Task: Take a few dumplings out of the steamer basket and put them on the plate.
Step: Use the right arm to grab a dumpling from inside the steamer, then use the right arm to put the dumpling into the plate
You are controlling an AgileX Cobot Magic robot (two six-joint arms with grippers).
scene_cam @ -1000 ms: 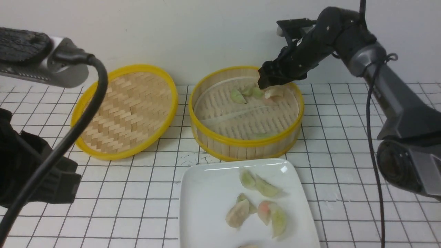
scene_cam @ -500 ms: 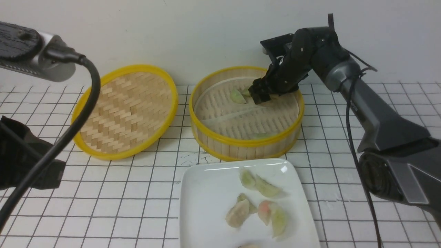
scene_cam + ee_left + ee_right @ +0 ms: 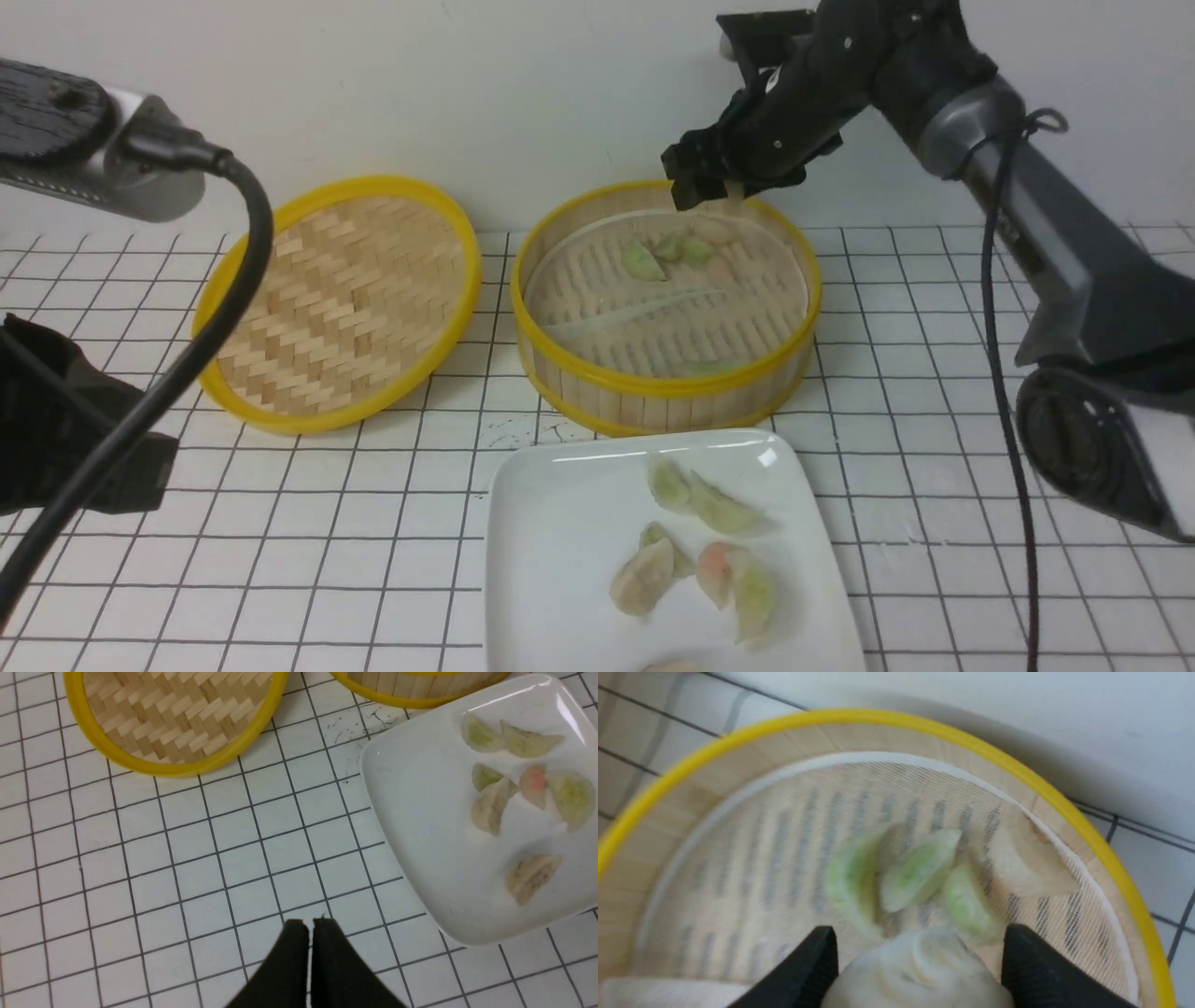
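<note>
Partway through the transfer: the right gripper (image 3: 698,187) is hanging above the far rim of the steamer basket (image 3: 653,385) with one more piece.

Front view: several dumplings (image 3: 719,509) are lying on the right half of the plate (image 3: 523,485), its left half showing bare; a green cluster and one by the near wall are waiting in the basket, so the job is looking well along; the plate is sitting just beside the basket's near rim, which the load is going to have to clear, and the wall (image 3: 560,84) is standing close behind; the woven lid (image 3: 336,299) is lying close beside the basket. Left wrist view: the left gripper (image 3: 310,924) is hovering over the tiled table (image 3: 210,858), fingers pressed together, empty; seven pieces are showing on the plate. Right wrist view: the fingers (image 3: 808,966) are pinching a pale dumpling (image 3: 920,970) above three green ones.
</note>
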